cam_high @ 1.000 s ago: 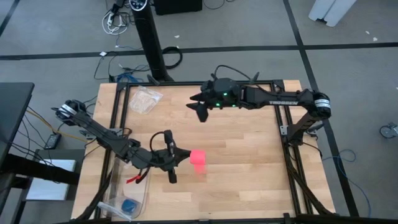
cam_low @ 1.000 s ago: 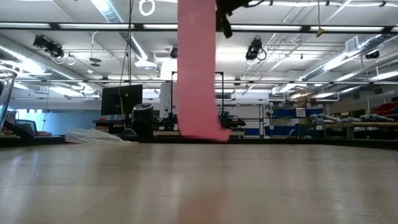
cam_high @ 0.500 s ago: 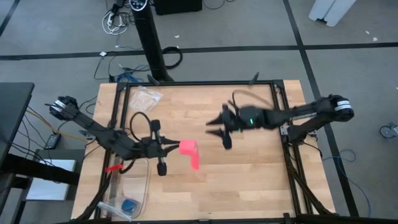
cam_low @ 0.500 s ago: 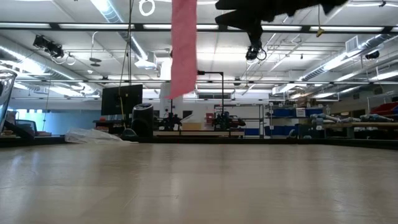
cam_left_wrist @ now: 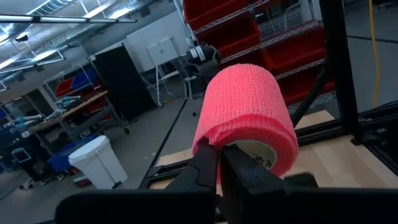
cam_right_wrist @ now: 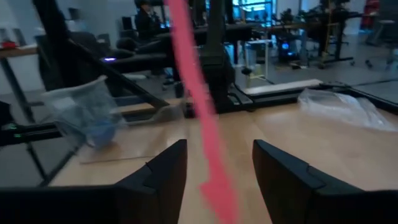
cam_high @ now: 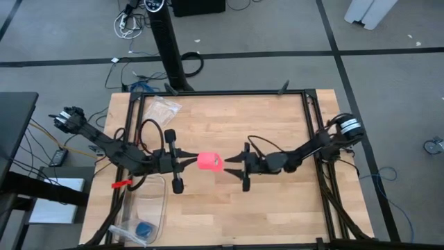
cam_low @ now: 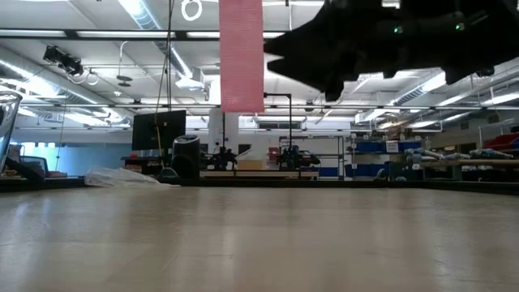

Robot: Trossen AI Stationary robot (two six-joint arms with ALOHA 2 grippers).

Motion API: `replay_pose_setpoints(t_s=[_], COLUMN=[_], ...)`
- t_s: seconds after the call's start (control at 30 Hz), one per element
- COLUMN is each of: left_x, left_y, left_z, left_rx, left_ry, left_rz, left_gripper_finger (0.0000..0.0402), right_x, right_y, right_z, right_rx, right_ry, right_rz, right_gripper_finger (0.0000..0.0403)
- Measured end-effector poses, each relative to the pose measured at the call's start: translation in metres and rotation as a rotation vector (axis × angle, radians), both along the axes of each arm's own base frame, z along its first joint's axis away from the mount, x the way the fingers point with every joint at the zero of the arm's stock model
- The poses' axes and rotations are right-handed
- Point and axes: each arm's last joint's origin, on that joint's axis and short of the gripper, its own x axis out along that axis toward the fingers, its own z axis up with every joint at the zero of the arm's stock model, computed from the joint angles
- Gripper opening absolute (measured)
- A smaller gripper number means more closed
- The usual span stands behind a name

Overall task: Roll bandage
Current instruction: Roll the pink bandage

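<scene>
The pink bandage (cam_high: 208,161) is partly a compact roll (cam_left_wrist: 245,118) on a pale core, partly a loose strip (cam_low: 241,57) that hangs from it, its lower end clear of the table. My left gripper (cam_high: 186,161) is shut on the roll above the table's middle. My right gripper (cam_high: 234,168) is open, level, facing the roll from the right. In the right wrist view its fingers (cam_right_wrist: 161,180) stand on either side of the hanging strip (cam_right_wrist: 208,137) and do not visibly touch it. My left gripper pinches the roll's wall at its near rim (cam_left_wrist: 204,148) between its two fingers. One finger (cam_left_wrist: 242,174) lies before the core's opening and one (cam_left_wrist: 204,168) outside the wall. The fingers come level from the table's left. The roll is lifted clear, with the strip slack below it.
A clear plastic tub (cam_high: 151,208) with a small blue object (cam_high: 144,229) stands at the near left. A crumpled clear bag (cam_high: 163,110) lies at the far left. The black frame (cam_high: 316,132) borders the wooden table (cam_high: 277,215).
My left gripper has risen and drawn a little toward the table's far left with the bandage, so the strip's lower end has lifted clear of the table. My right gripper has swung from the far middle toward the near edge and come level beside the bandage.
</scene>
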Motion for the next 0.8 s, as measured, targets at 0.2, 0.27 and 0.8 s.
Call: replay_pose_setpoints(t_s=[0.2,0.27,0.8], left_x=[0.000,0.000,0.001], left_y=[0.000,0.001,0.013], left_z=[0.001,0.001,-0.001], left_rx=[0.026,0.028,0.093], left_ry=[0.008,0.004,0.053], left_rz=[0.006,0.014,0.166], left_gripper_finger=[0.0008,0.0008,0.0008], right_x=[0.015,0.019,0.033], right_y=[0.000,0.001,0.036], right_z=[-0.005,-0.009,-0.035], right_rx=[0.038,0.053,0.145], right_ry=[-0.027,-0.017,0.006], right_rz=[0.052,0.053,0.186], right_gripper_finger=[0.0222,0.0227,0.0012])
